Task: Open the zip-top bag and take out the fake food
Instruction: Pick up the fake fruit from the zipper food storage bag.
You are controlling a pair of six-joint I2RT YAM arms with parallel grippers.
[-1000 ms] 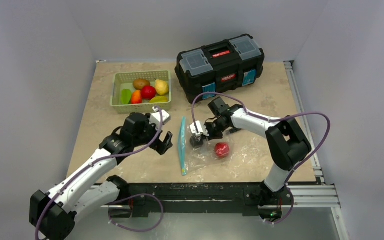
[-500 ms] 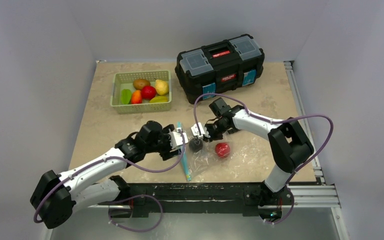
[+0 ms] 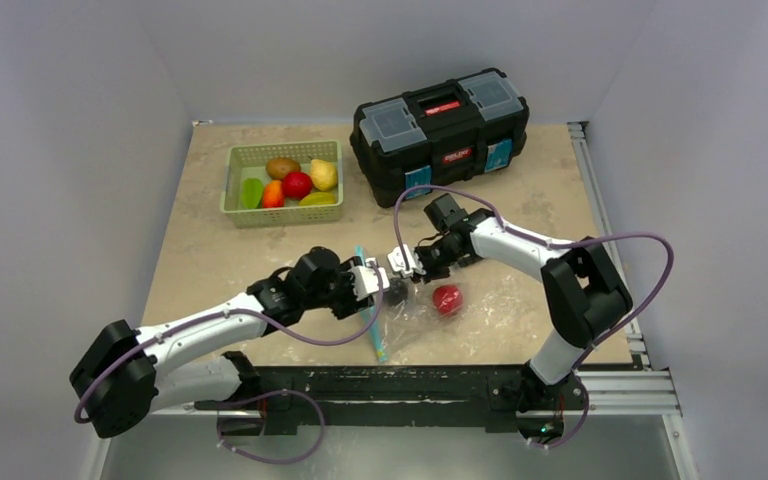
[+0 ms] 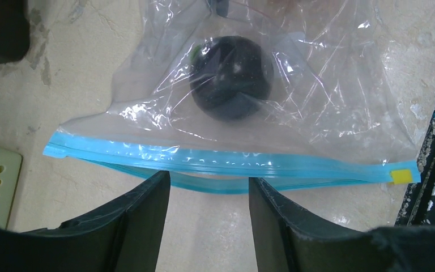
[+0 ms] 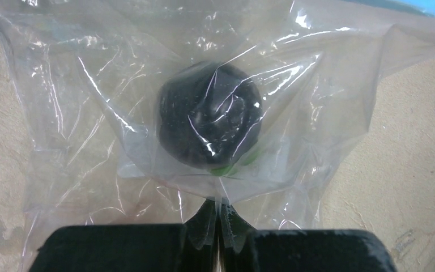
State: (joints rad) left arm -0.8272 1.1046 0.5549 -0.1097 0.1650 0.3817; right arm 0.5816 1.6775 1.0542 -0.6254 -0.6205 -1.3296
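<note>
A beige table between grey walls is carrying a black toolbox, a green basket of fake food and, near its front edge, the zip-top bag. The right fingers are pinching shut on a fold of the bag's plastic, while the left fingers are standing partly apart with the teal zip strip at their tips, unclamped. Both wrist views are showing a dark round piece inside the bag; the top view is adding a red piece beside it.

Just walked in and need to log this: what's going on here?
The right gripper is shut on the clear bag. The left gripper, open, sits at its blue zip strip, not yet gripping. A dark fruit and a red fruit lie inside; more fake food is in the basket.
</note>
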